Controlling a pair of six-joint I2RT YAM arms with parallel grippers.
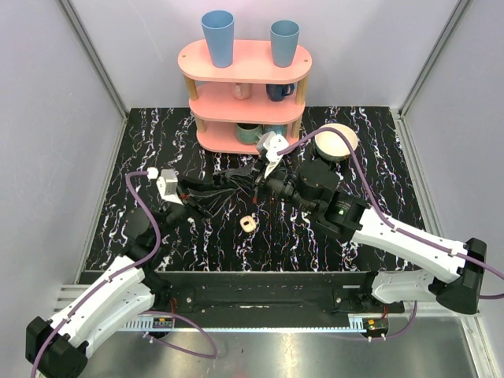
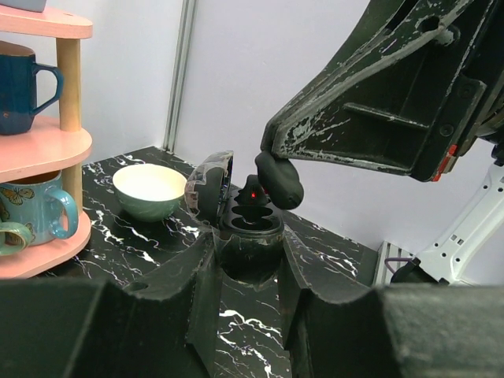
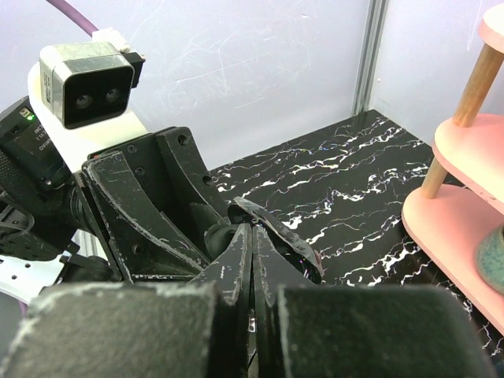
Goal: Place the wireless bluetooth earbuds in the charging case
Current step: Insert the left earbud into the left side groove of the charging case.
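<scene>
Black marbled table (image 1: 157, 142), grey walls, pink shelf (image 1: 244, 59) of cups at centre back. Left gripper (image 2: 246, 240) is set narrow, its two fingers clamped on the dark round charging case (image 2: 248, 228), which it holds upright above the table. The hinged lid (image 2: 209, 185) stands open on the left and a red light (image 2: 252, 191) shows inside. A small cream piece (image 1: 249, 224) lies on the table below the grippers, apart from both. Right gripper (image 3: 251, 236) has its fingers nearly together, its tip just above the case mouth. It carries a dark bean-shaped lump (image 2: 279, 179), judged to be an earbud; the pinch itself is hidden. Cream bowl (image 1: 336, 142) sits far right, untouched. Progress: insertion under way, bud not yet seated. Whether the other bud is already in cannot be told. Left to do: seat, release.
</scene>
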